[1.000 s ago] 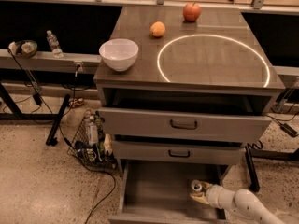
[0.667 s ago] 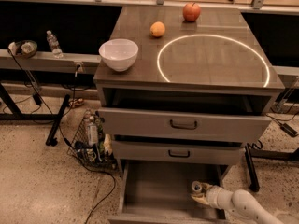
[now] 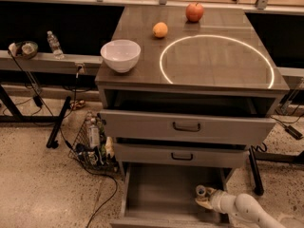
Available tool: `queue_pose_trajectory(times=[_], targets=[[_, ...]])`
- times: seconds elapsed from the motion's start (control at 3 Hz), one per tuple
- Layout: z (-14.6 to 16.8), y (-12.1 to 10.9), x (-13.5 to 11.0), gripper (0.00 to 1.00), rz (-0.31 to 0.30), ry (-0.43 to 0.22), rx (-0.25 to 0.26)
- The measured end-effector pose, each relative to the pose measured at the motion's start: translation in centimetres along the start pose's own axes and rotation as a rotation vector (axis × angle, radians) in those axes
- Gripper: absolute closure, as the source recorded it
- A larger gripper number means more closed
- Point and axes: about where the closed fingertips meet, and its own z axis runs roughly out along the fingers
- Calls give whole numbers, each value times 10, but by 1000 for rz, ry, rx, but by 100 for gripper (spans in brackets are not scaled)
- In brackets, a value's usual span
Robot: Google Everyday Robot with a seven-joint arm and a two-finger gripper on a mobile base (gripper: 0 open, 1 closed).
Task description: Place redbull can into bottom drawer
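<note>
The bottom drawer point(image 3: 161, 194) is pulled out, its plain grey inside showing. The redbull can point(image 3: 201, 191) stands at the drawer's right side, and only its silver top and a little of its body show. My gripper point(image 3: 205, 202) reaches in from the lower right on a white arm point(image 3: 247, 210) and is right against the can, low inside the drawer. The can's lower part is hidden behind the gripper.
The top drawer point(image 3: 186, 126) is partly open and the middle drawer point(image 3: 182, 156) slightly open above the bottom one. A white bowl point(image 3: 120, 55), an orange point(image 3: 160, 30) and an apple point(image 3: 194, 12) sit on the cabinet top. A wire basket with cables point(image 3: 92, 144) stands on the floor to the left.
</note>
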Motion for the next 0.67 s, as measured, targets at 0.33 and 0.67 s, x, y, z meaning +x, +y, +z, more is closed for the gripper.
queue_pose_trajectory(times=[0.33,0.67], targets=[[7,3,1,28,22,-4,-15],[5,9,4,0,45,-2,-17]])
